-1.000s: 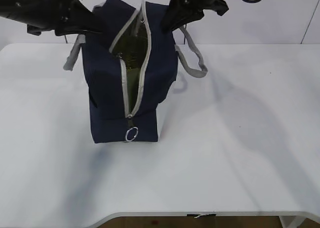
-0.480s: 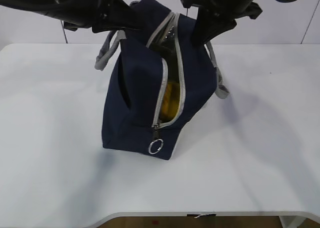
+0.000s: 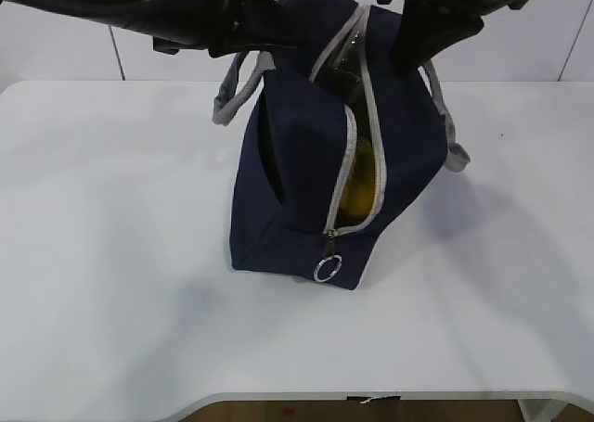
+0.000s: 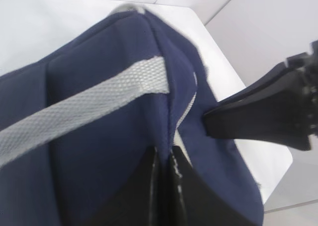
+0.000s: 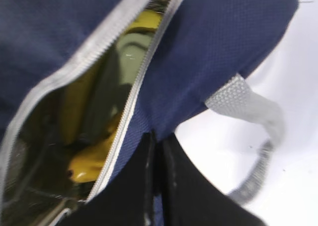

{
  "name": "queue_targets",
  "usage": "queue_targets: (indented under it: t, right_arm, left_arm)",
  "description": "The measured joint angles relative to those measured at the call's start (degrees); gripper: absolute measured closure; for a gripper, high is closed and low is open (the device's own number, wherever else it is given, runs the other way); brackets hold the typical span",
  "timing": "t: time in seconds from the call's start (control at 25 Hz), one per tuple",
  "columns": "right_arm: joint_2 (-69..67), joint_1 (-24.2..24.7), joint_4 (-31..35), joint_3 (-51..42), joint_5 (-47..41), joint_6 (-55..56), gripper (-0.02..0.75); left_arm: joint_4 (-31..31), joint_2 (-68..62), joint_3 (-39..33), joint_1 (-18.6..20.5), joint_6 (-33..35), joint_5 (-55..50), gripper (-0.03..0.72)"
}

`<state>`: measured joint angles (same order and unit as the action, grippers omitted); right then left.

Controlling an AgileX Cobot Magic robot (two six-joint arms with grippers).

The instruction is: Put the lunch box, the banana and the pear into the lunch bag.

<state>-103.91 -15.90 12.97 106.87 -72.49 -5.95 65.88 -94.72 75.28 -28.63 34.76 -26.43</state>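
Two claws are pinched onto the bag: the left claw is clamped on the navy fabric at the top edge beside a grey handle, and the right claw is clamped on the fabric beside the grey zipper strip. The bag is seen tilted on the white table, its zipper open, the ring pull at the low end. Inside, the yellow banana and a sage-green pear are visible.
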Motion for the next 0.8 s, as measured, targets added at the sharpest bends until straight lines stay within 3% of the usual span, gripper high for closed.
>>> queue_targets:
  t: [0.8]
  right_arm:
    - [2.26, 0.68, -5.45, -1.16, -0.27, 0.00, 0.730]
  left_arm:
    - [6.12, -4.03, 0.00, -1.32, 0.00, 2.03, 0.693]
